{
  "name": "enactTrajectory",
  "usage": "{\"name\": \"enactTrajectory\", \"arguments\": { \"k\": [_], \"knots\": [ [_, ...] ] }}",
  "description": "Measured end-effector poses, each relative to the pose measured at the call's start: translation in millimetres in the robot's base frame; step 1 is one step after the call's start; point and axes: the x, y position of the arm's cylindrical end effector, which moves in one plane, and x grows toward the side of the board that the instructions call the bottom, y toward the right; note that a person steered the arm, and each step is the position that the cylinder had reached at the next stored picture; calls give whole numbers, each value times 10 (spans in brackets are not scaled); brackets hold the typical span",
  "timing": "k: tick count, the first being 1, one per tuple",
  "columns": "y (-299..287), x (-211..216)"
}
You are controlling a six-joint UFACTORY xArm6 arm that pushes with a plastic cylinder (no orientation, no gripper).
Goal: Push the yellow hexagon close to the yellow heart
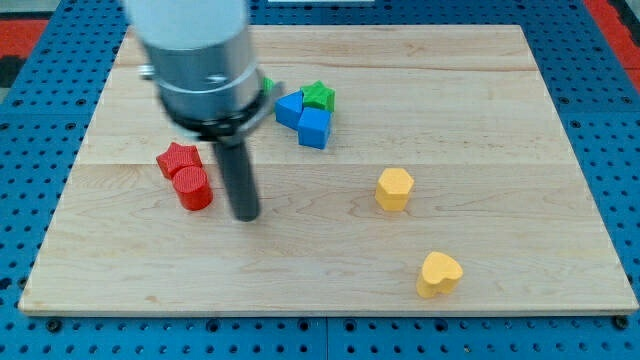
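Yellow hexagon (394, 188) sits right of centre on the pale wooden tabletop (520, 130); yellow heart (439, 274) lies near it, toward the view's bottom right, the two apart with bare wood between. My tip (246, 216) stands well to the view's left of both, just beside a red cylinder (193, 187) that touches a red star (177, 158). No claw on this rig, only the rod, so nothing to spread or pinch. Toward the view's top, two blue blocks (305, 118) cluster with a green star (319, 95); another green piece is mostly hidden behind the arm housing. Judgement: approach step, hexagon not yet contacted. Next move calls for carrying the tip to the hexagon's upper-left side, then pushing down and right toward the heart, stopping short of knocking the heart away.
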Motion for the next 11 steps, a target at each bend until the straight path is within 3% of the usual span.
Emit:
{"name": "enactTrajectory", "arguments": {
  "k": [1, 2, 4, 6, 7, 9, 10, 11],
  "knots": [
    [588, -344],
    [1139, -417],
    [1409, -172],
    [1500, -415],
    [1893, -252],
    [1784, 283],
    [1974, 179],
    [2298, -255]
  ]
}}
